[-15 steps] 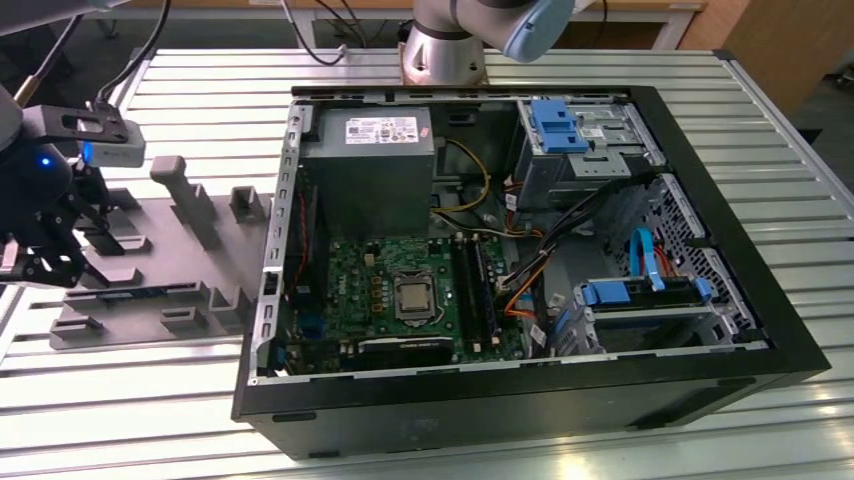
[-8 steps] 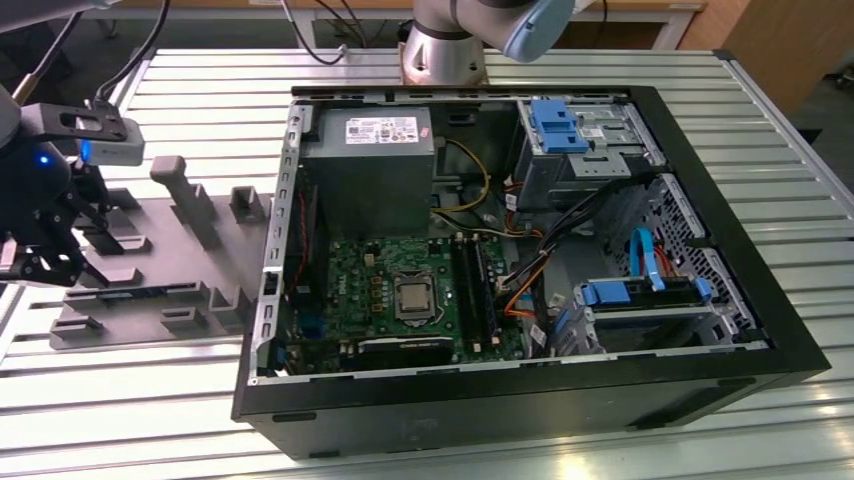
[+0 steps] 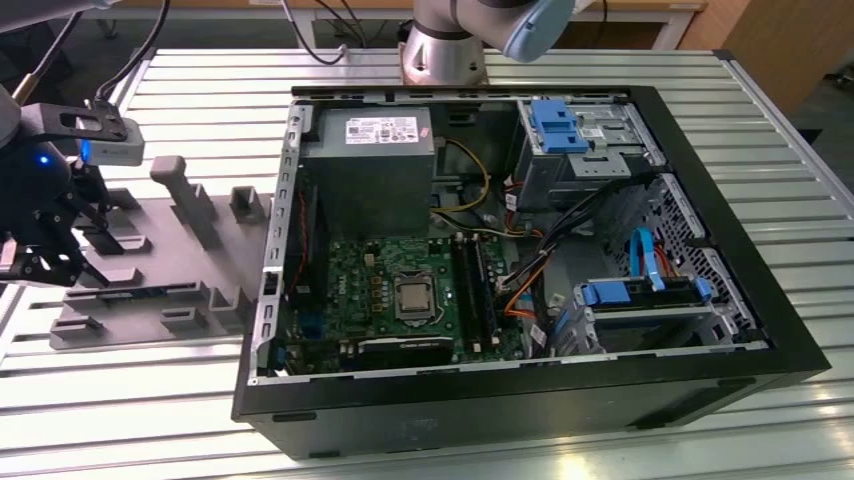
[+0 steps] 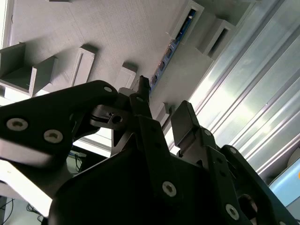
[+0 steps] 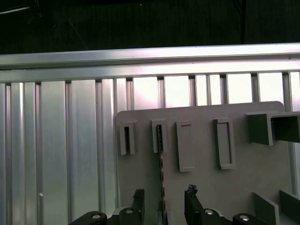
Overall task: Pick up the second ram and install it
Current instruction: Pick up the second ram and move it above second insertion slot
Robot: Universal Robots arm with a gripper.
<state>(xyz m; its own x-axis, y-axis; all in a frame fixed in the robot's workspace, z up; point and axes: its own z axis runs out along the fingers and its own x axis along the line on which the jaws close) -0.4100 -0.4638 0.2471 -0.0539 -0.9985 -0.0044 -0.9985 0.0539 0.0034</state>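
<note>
ram (image 5: 161, 176), a thin blue-green strip, stands edgewise in grey holder (image 5: 201, 187) below the open claw (image 5: 164, 198).

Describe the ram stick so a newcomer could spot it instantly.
On the exterior view's left, beside the open computer case, lies a gray fixture plate. The ram stands on edge there, below the open gripper: one thin blue-green strip among bare gray blocks.

Bench (image 3: 160, 400): ribbed aluminium slats, running from the exterior view's left to its right. Two items rest directly on it. Grey holder plate (image 3: 174, 272), flat, with raised blocks and slots, on the exterior view's left. Open black computer case (image 3: 534, 400), on its side, just beside the plate; contact between them cannot be confirmed.
</note>
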